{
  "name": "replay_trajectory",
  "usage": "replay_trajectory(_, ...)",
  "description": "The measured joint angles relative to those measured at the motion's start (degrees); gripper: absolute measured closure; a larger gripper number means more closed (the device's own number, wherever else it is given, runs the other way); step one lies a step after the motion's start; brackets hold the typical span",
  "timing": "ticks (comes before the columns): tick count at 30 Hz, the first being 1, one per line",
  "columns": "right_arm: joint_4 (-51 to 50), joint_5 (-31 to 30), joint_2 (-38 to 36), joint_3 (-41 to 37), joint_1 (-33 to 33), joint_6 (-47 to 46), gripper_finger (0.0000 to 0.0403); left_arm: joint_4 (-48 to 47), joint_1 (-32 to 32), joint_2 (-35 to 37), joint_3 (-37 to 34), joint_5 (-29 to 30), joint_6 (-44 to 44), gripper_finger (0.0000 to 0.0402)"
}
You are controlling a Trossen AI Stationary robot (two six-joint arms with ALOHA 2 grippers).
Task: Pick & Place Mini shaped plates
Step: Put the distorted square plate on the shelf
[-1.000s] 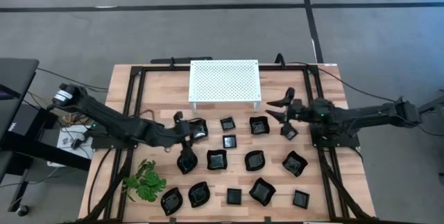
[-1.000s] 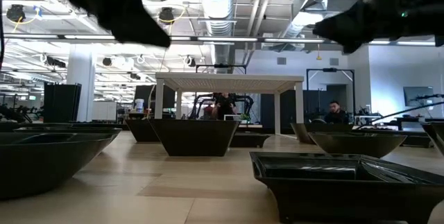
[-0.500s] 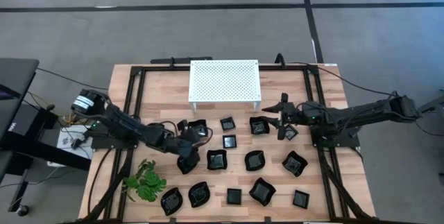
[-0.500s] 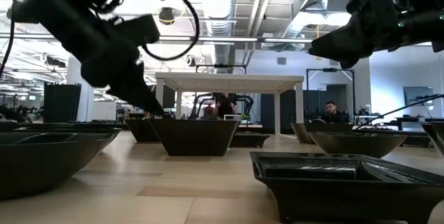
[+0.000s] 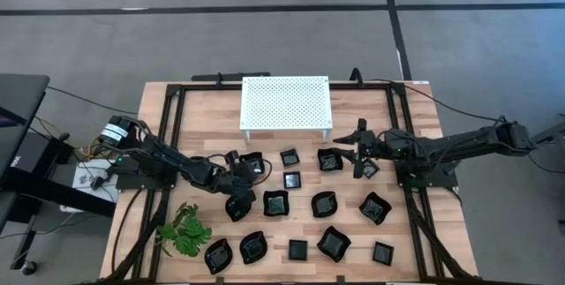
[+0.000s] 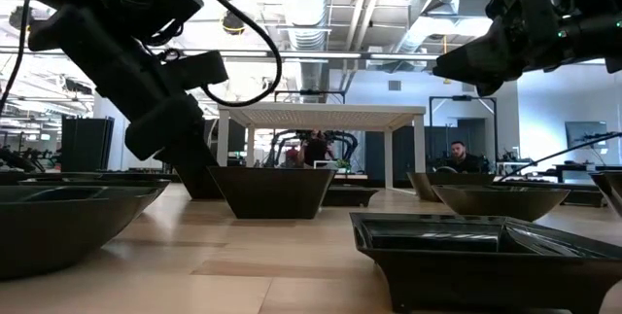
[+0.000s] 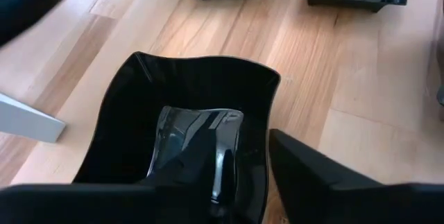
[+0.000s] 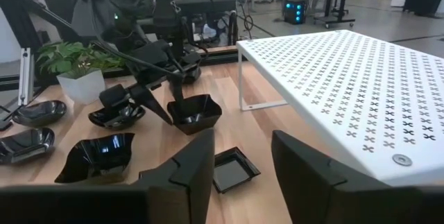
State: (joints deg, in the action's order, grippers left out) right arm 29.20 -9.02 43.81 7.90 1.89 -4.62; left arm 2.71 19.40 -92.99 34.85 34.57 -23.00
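Front edge of the surface, 6 o'clock: a row of five black plates, with a green plant at 7 o'clock. None of these is being handled. The next row up holds four more plates, also untouched.

Mid-surface, about 9 o'clock from centre: the left gripper has dropped over the last second. A second ago it was held above the dishes; now it is down at a wavy plate. The left wrist view shows the fingers spread and straddling the rim of that wavy plate, one inside the bowl and one outside the wall. They are not yet pinching it, and the plate sits flat on the wood. Judgement: the approach is done and the closing squeeze on the rim comes next, so this plate is the current pick.

At 3 o'clock from centre, the right gripper hangs above the surface between a wavy dish and a small square dish. It shifted slightly a second ago and has been steady for the last half second. Its fingers are spread and hold nothing. It seems to be waiting.

Back, 12 o'clock: a white perforated stand carries no plates. It is the likely drop spot, so the task looks to be at an early stage.
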Motion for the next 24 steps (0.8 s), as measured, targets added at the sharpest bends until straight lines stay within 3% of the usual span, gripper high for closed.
replay_trajectory(6, -0.01, 0.0, 0.0, 0.0, 0.0, 0.0, 0.027, -0.16, 0.27, 0.93, 0.07, 0.33, 0.08, 0.039)
replay_trajectory(12, -0.06, 0.0, 0.0, -0.02, 0.0, 0.02, 0.0269, -0.73, 3.23, 5.1, 5.1, 0.6, 9.11, 0.0393)
replay_trajectory(18, -0.06, 0.0, 0.0, -0.02, 0.0, 0.02, 0.027, -2.06, 6.93, 10.01, 13.84, 9.35, 27.77, 0.0393)
replay_trajectory(21, -0.06, -0.01, 0.0, -0.02, 0.0, 0.02, 0.0269, -2.08, 4.82, 13.7, 16.37, 10.63, 34.41, 0.0393)
replay_trajectory(24, -0.06, 0.0, 0.02, -0.02, 0.0, 0.02, 0.0269, -3.77, -0.62, 17.8, 16.61, 6.72, 35.11, 0.0393)
